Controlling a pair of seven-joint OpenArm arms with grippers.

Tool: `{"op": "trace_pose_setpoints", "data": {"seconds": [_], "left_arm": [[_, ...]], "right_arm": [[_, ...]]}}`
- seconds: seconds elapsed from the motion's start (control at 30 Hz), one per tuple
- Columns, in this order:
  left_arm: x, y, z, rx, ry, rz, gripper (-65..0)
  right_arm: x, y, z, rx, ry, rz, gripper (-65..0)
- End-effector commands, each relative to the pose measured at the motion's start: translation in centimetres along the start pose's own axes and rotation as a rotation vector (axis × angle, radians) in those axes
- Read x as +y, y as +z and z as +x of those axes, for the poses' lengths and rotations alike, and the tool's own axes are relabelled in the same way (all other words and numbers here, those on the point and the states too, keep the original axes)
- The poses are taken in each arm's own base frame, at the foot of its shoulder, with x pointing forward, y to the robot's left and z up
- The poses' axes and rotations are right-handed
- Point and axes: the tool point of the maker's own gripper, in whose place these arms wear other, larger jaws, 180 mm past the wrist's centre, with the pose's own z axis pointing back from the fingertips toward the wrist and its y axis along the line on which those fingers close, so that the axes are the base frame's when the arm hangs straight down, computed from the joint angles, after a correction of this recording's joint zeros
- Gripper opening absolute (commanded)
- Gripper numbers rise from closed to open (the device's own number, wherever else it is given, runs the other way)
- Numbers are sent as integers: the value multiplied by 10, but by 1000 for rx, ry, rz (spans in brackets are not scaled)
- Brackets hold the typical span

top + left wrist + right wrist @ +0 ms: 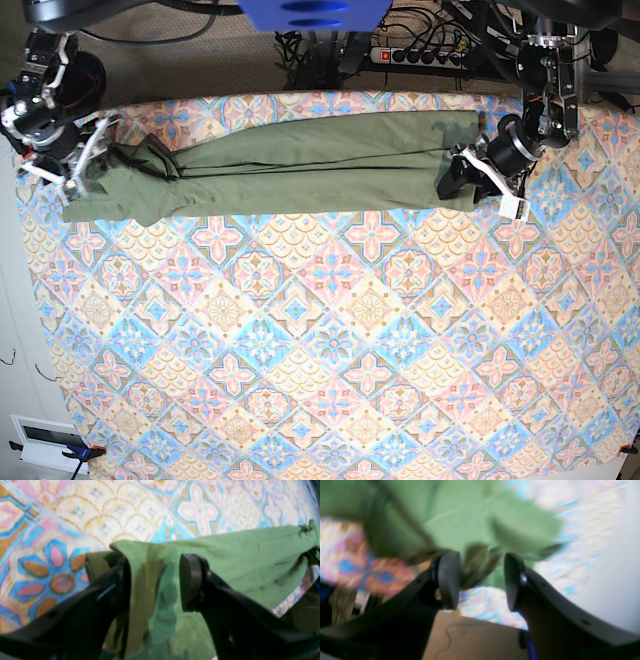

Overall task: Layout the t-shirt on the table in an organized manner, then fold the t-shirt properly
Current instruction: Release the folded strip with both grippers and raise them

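Observation:
The olive-green t-shirt (300, 165) lies stretched in a long band along the far side of the table (330, 350). My left gripper (465, 175) is at the shirt's right end. In the left wrist view its jaws (156, 580) stand wide apart, with a fold of the t-shirt (250, 552) draped over one finger and filling the gap. My right gripper (85, 165) is at the bunched left end. The blurred right wrist view shows that gripper (480, 582) open, with crumpled t-shirt (460, 517) cloth loose between and beyond the fingertips, above the table (582, 517).
A power strip (420, 52) and cables lie on the floor behind the table's far edge. A blue part (315, 12) hangs over the top middle. A small black device with cables sits at the near left corner. A brown board (470, 640) shows under the right gripper.

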Motion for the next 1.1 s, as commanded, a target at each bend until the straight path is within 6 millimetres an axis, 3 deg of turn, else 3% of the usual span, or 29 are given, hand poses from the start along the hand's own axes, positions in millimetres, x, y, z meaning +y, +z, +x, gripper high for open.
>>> {"op": "trace_pose_setpoints", "data": {"seconds": [0.0, 0.13, 0.27, 0.37, 0.53, 0.8, 0.97, 1.07], "left_arm": [[1, 6, 11, -14, -29, -7, -371], [5, 11, 6, 56, -28, -17, -370], [8, 16, 13, 97, -27, -37, -356], [13, 21, 12, 130, -40, -27, -299], [23, 31, 7, 162, -33, 2, -151], [45, 26, -17, 214, 64, 34, -209], [33, 15, -31, 216, 113, 5, -212], [15, 4, -44, 240, 127, -42, -212]], "right_arm": [[-15, 8, 5, -17, 7, -45, -375], [-19, 8, 16, -60, -16, -60, -375], [-15, 5, 26, -101, -38, -54, -375], [-11, 4, 26, -107, -51, -49, -375], [-6, 0, 38, -133, -46, -33, -375], [-2, -2, 39, -135, -41, -21, -375], [-4, -2, 44, -144, -42, -26, -375], [-4, -3, 44, -146, -41, -25, -375]]}}
